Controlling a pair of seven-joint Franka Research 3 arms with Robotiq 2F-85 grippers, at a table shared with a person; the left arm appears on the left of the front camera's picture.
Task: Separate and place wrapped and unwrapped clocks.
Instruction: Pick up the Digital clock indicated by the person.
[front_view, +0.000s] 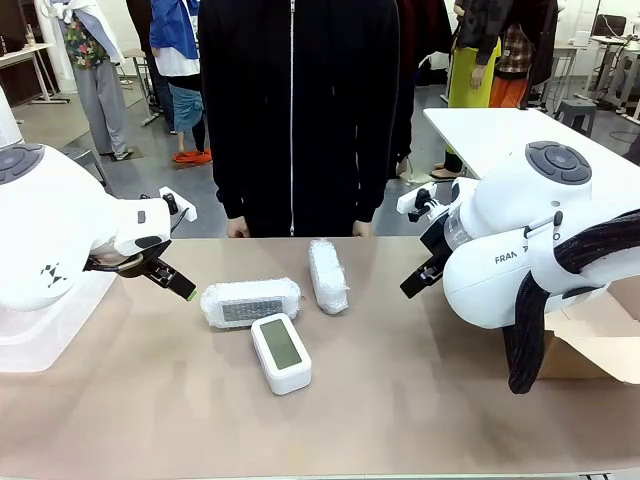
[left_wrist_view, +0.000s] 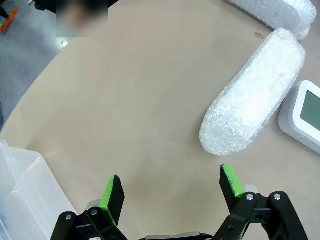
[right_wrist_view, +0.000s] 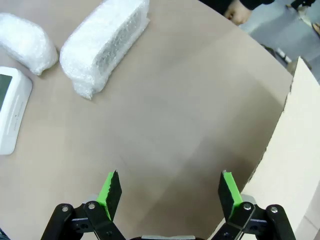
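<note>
Two bubble-wrapped clocks lie mid-table: one lengthwise (front_view: 250, 301), the other (front_view: 328, 276) angled behind it to the right. The bare white clock (front_view: 281, 352) with a grey-green screen lies in front of them, face up. My left gripper (front_view: 172, 281) hovers just left of the nearer bundle, open and empty. In the left wrist view that bundle (left_wrist_view: 255, 95) lies ahead of the open gripper (left_wrist_view: 172, 187), with the white clock (left_wrist_view: 305, 117) beside it. My right gripper (front_view: 415, 283) hangs right of the far bundle (right_wrist_view: 105, 45), open (right_wrist_view: 167, 192) and empty.
A person in a black jacket (front_view: 295, 110) stands at the far edge with both hands near the table. A cardboard box (right_wrist_view: 300, 165) sits at the right beside my right arm. A clear plastic bin (left_wrist_view: 20, 195) stands at the left under my left arm.
</note>
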